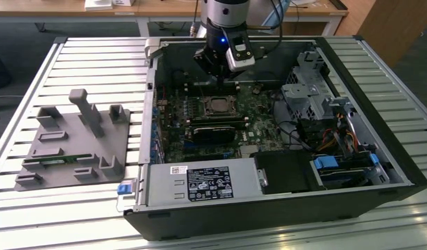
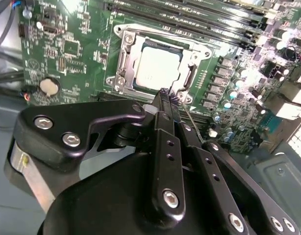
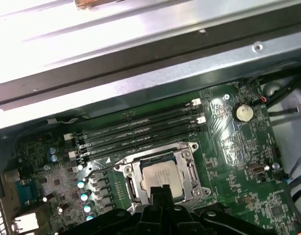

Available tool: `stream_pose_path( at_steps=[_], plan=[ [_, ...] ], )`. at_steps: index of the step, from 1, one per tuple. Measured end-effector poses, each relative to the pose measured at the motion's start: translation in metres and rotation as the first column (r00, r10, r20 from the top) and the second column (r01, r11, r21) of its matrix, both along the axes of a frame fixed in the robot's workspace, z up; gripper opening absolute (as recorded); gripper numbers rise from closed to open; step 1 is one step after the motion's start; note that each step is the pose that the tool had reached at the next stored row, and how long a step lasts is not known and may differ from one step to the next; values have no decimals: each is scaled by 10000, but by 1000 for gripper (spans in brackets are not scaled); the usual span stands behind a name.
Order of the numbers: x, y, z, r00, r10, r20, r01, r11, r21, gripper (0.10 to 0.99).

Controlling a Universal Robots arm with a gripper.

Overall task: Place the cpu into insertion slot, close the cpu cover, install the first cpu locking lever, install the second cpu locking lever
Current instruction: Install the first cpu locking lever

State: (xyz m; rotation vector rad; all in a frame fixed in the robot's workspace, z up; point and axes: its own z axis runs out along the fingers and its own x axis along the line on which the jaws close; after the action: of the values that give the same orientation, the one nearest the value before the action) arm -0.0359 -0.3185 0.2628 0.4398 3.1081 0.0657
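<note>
The cpu (image 2: 158, 66), a pale square chip, lies flat in the insertion slot (image 2: 116, 78) on the green motherboard; it also shows in the first wrist view (image 3: 163, 175) and in the exterior view (image 1: 217, 106). The cpu cover (image 2: 125, 51), a silver frame, lies down around the chip. My gripper (image 2: 168, 95) hangs just above the socket's edge with its black fingers pressed together and nothing between them. A thin wire locking lever (image 2: 192, 120) runs out beside the fingertips. Another wire lever (image 3: 99, 168) sticks out from the socket's other side.
Memory slots (image 3: 136, 128) run beside the socket, near a coin battery (image 3: 243, 112). A black card with white clips (image 1: 215, 126) sits in front of the socket. The case holds a power supply (image 1: 199, 183) and a drive cage (image 1: 307, 94). A grey fixture (image 1: 71, 140) stands at the exterior view's left.
</note>
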Motion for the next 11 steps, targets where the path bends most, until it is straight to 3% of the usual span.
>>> stream_pose_path(
  at_steps=[5,11],
  plan=[
    [0,0,-2,9967,810,2,-810,9967,25,106],
    [-1,0,-3,9902,1393,102,-1394,9902,14,106]
  ],
)
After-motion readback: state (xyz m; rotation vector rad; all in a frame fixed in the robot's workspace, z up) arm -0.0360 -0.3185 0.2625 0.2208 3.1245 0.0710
